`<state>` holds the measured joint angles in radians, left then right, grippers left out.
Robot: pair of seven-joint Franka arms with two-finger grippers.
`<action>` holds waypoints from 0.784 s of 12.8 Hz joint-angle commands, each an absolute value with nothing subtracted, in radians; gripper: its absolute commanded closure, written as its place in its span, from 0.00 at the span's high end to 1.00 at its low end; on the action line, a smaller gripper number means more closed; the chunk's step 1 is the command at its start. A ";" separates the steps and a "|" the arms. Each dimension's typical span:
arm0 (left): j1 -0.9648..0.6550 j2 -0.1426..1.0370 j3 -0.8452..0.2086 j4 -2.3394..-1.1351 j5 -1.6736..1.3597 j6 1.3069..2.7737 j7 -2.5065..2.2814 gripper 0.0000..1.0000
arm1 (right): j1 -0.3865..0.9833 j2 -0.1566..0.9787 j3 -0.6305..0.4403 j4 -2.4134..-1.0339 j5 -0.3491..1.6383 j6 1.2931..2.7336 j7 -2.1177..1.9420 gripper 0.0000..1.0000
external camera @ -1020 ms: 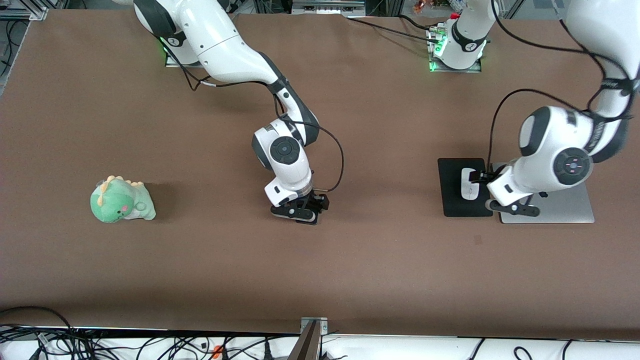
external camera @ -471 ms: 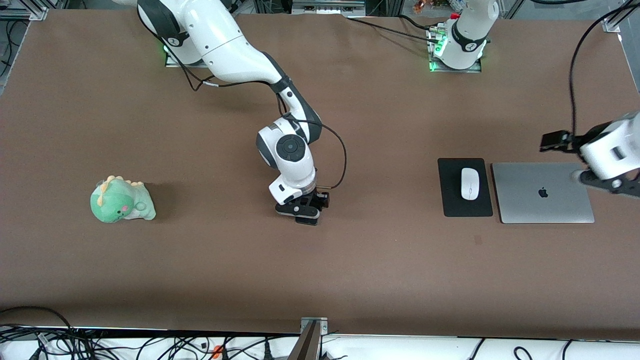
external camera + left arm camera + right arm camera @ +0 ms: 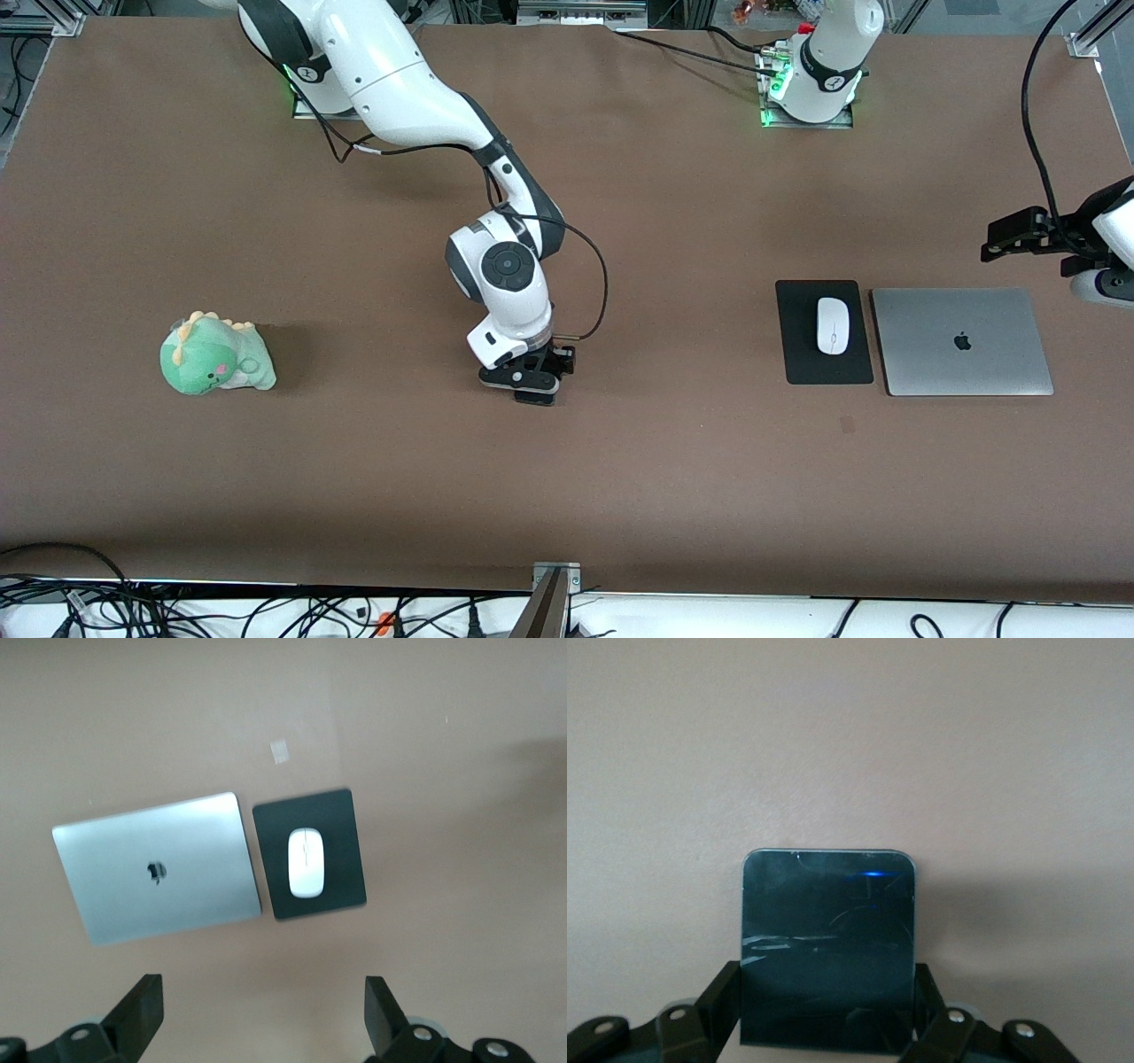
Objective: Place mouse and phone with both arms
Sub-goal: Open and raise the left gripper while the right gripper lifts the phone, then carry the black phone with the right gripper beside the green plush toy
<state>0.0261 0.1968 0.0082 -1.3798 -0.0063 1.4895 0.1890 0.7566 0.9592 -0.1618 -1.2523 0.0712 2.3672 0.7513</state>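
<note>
The white mouse point(image 3: 832, 325) lies on a black mouse pad point(image 3: 802, 359) beside a closed silver laptop point(image 3: 961, 341). My left gripper point(image 3: 1099, 285) is up in the air past the laptop, at the left arm's end of the table. In the left wrist view the left gripper point(image 3: 263, 992) is open and empty, with the mouse point(image 3: 306, 862) well clear of it. My right gripper point(image 3: 532, 388) is low at the table's middle. In the right wrist view the right gripper point(image 3: 826, 979) is shut on the black phone point(image 3: 828, 930), one finger on each long side.
A green dinosaur plush point(image 3: 215, 354) sits toward the right arm's end of the table. The laptop point(image 3: 159, 868) and mouse pad point(image 3: 341, 815) lie side by side. A metal bracket point(image 3: 555, 576) stands at the table edge nearest the front camera.
My left gripper has let go of the mouse on the pad and pulled up and away past the laptop. My right gripper has stayed low at the table's middle, shifting only slightly.
</note>
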 commanded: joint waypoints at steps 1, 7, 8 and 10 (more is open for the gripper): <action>-0.052 -0.036 0.058 -1.676 -0.017 1.641 0.190 1.00 | 0.686 0.862 -0.152 -1.259 0.071 2.213 0.631 0.61; -0.054 -0.025 0.049 -1.661 0.035 1.598 0.170 1.00 | 0.519 0.675 -0.152 -1.444 0.077 2.079 0.329 0.61; -0.054 -0.020 0.051 -1.658 0.034 1.598 0.170 1.00 | 0.487 0.646 -0.152 -1.498 0.078 2.085 0.275 0.61; -0.055 -0.015 0.048 -1.652 0.037 1.603 0.170 1.00 | 0.434 0.608 -0.152 -1.566 0.089 2.083 0.181 0.61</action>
